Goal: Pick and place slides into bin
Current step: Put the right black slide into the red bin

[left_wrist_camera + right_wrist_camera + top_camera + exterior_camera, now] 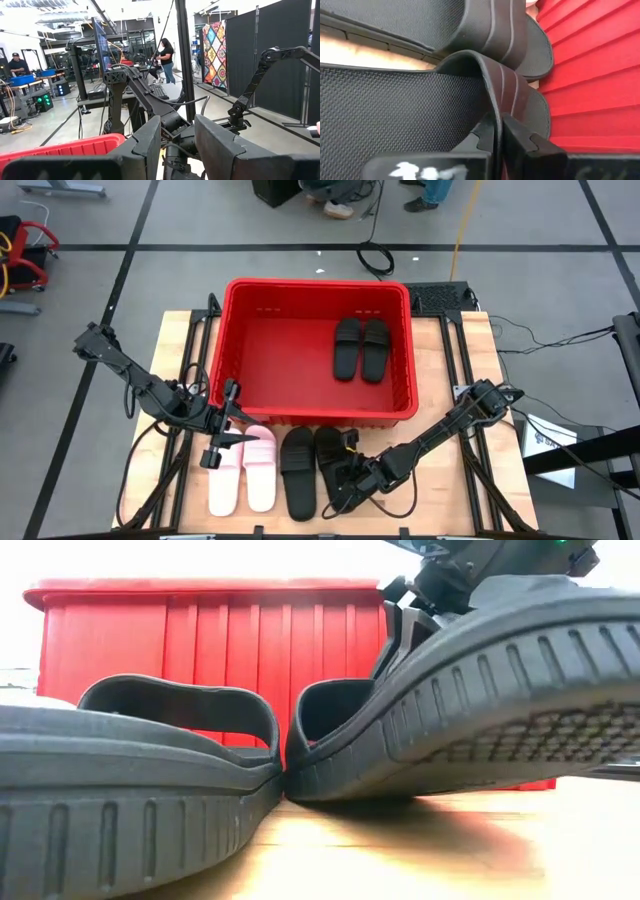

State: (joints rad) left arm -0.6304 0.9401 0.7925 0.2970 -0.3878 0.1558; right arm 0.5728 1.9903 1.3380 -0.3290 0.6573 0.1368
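Done: two black slides (360, 348) lying in bin (235, 370) at 2 o'clock | Left: four on surface (450, 480) | Right gripper (352, 472) jaws pinching black slide's strap (495, 100) | Left gripper (222, 442) jaws hovering spread, empty

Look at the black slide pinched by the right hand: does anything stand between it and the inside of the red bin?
Only the bin's near wall lies between. The right hand grips the strap of the black slide just outside that wall, so the slide must be lifted over the rim. Inside, one black pair leaves bare floor.
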